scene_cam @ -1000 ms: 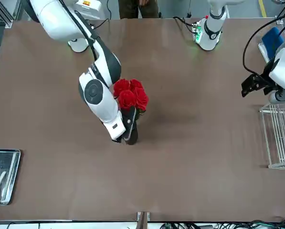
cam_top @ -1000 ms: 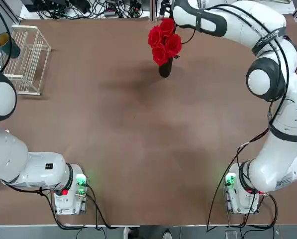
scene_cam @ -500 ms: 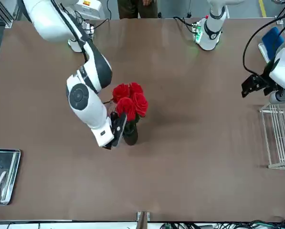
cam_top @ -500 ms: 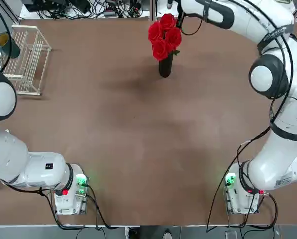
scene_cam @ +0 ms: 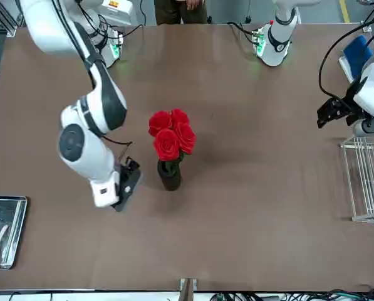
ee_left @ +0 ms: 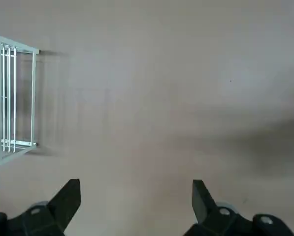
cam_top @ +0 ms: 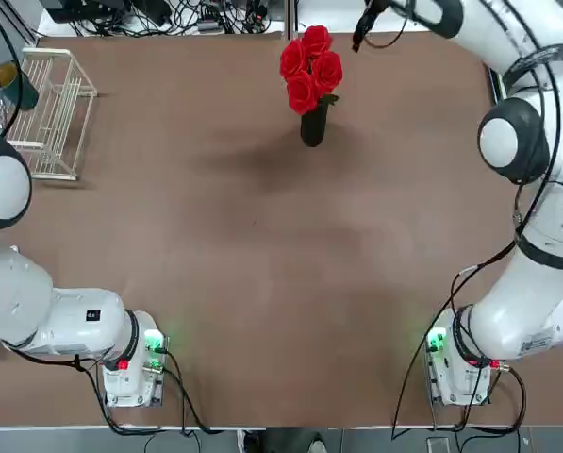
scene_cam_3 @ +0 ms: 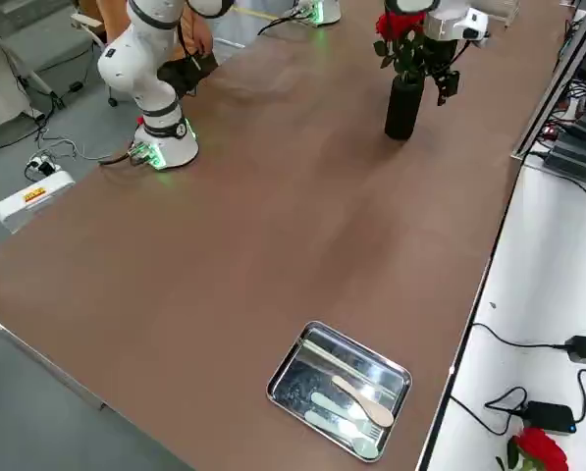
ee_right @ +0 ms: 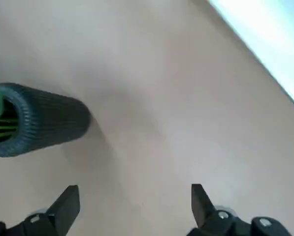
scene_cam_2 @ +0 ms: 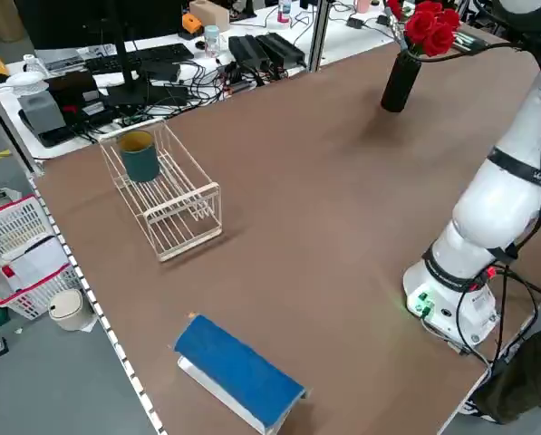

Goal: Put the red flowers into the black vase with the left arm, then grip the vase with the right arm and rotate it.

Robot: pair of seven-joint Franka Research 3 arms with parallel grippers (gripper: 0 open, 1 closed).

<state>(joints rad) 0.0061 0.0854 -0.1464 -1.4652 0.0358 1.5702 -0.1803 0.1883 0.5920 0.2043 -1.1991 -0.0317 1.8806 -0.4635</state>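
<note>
The black vase (scene_cam: 169,177) stands upright near the table's far edge with the red flowers (scene_cam: 171,132) in its mouth. The top view shows the same vase (cam_top: 313,128) with its flowers (cam_top: 310,62). My right gripper (scene_cam: 128,184) is open, a hand's width to the vase's side and apart from it. In the right wrist view the open gripper (ee_right: 132,201) holds nothing, and the vase (ee_right: 43,120) lies off to one side. My left gripper (scene_cam: 329,114) hangs open and idle by the wire rack; its wrist view shows the gripper (ee_left: 134,199) over bare table.
A white wire rack (cam_top: 53,111) sits at the table's left edge with a dark green cup (scene_cam_2: 140,156) in it. A metal tray (scene_cam_3: 342,389) with cutlery lies at the far right corner. A blue pad (scene_cam_2: 238,372) lies near the left arm's base.
My right gripper has opened, let go of the vase and pulled away to the robot's right. The vase and flowers stay in place. The left arm has not moved.
</note>
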